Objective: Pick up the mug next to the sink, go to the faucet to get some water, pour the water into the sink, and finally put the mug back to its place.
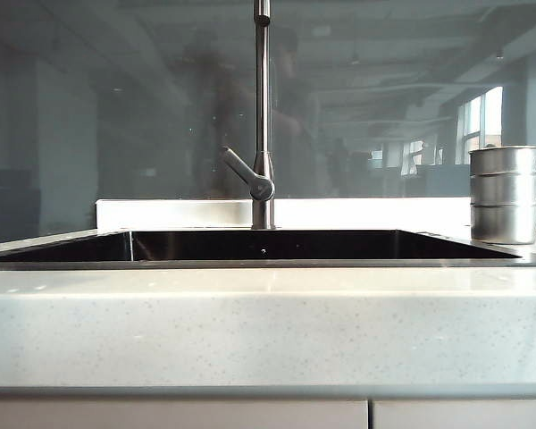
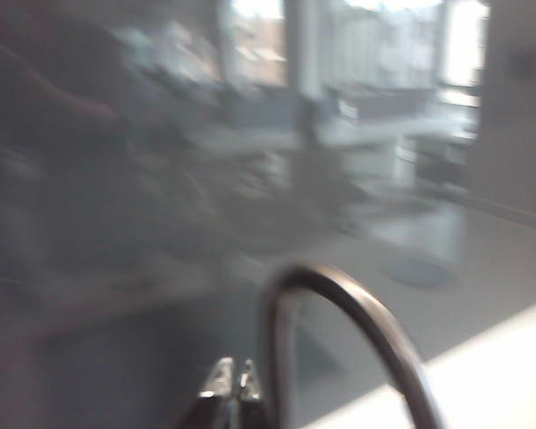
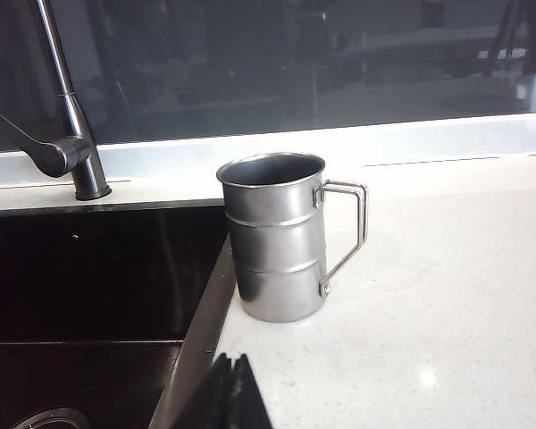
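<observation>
The mug (image 3: 275,238) stands upright on the pale speckled countertop (image 3: 447,295), just beside the right-hand rim of the sink (image 3: 89,277), its thin handle (image 3: 347,234) pointing away from the basin. Its mouth is open and the inside looks dark (whether it holds anything cannot be told). In the exterior view the mug (image 1: 504,195) sits at the far right, well apart from the faucet (image 1: 263,116), whose short lever (image 1: 244,172) angles up and to the left, low on the pipe.

The right gripper (image 3: 235,393) hangs near the mug without touching it, its dark fingers pressed together and holding nothing. The left gripper (image 2: 235,382) is seen only in its own blurred wrist view, fingertips closed against each other and empty, just beside the curved top of the faucet spout (image 2: 339,322).
</observation>
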